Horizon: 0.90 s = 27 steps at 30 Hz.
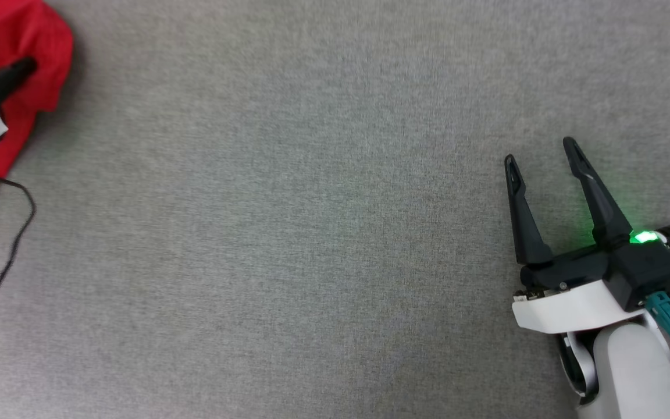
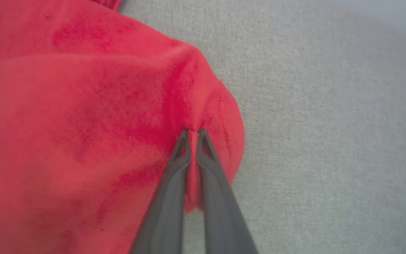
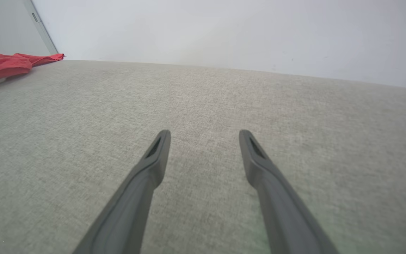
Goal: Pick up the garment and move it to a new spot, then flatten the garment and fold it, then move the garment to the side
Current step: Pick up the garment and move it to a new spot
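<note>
Most of every view is one broad bench [image 1: 312, 233] covered in plain grey woven cloth, which ends in the right wrist view at a bare pale wall [image 3: 224, 31]. At the far left edge of the head view lies the garment [image 1: 27, 29], red and rumpled, and the left gripper [image 2: 193, 131] has its jaws pinched narrow on a fold of it near the cloth's rim. Well apart at the lower right, the right gripper [image 1: 539, 149] hovers over bare bench with jaws wide, holding nothing, a small green light [image 1: 642, 237] glowing on its wrist.
</note>
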Motion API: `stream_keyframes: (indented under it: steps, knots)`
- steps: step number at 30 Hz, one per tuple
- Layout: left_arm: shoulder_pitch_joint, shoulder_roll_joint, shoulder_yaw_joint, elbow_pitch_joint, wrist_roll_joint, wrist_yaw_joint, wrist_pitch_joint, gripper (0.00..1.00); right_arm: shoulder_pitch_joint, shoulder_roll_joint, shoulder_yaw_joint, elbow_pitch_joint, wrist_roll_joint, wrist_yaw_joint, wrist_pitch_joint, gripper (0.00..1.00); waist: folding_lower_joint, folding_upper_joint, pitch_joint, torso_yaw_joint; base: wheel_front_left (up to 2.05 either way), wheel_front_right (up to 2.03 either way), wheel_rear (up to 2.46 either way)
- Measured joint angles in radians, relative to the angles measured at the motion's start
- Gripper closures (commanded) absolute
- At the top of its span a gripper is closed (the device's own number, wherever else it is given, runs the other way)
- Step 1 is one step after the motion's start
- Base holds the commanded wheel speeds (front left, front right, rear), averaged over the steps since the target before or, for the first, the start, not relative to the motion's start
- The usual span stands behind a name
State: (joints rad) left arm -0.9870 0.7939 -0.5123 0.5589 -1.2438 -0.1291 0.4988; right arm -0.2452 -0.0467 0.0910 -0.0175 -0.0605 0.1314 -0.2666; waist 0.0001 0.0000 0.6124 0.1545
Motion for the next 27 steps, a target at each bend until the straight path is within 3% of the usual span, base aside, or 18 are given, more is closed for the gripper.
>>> stream_keyframes:
  steps: [16, 22, 27]
  knots:
    - [0.069, 0.184, 0.0, -0.235, 0.092, 0.0, -0.533, 1.0, 0.069, -0.002, 0.023, 0.071, 0.082, 0.0, 0.003, 0.0, -0.0001, 0.0, -0.327, -0.008, 0.0, 0.0, 0.0]
    - [0.02, 0.218, 0.037, -0.261, 0.192, 0.028, -0.667, 1.0, 0.101, -0.003, 0.038, 0.079, 0.127, 0.0, 0.003, 0.0, -0.0001, 0.0, -0.427, -0.034, 0.0, 0.0, 0.0]
    - [-0.05, 0.224, 0.068, -0.302, 0.253, 0.055, -0.72, 1.0, 0.128, -0.003, 0.035, 0.085, 0.151, 0.0, 0.003, 0.0, -0.0001, 0.0, -0.467, -0.093, 0.0, 0.0, 0.0]
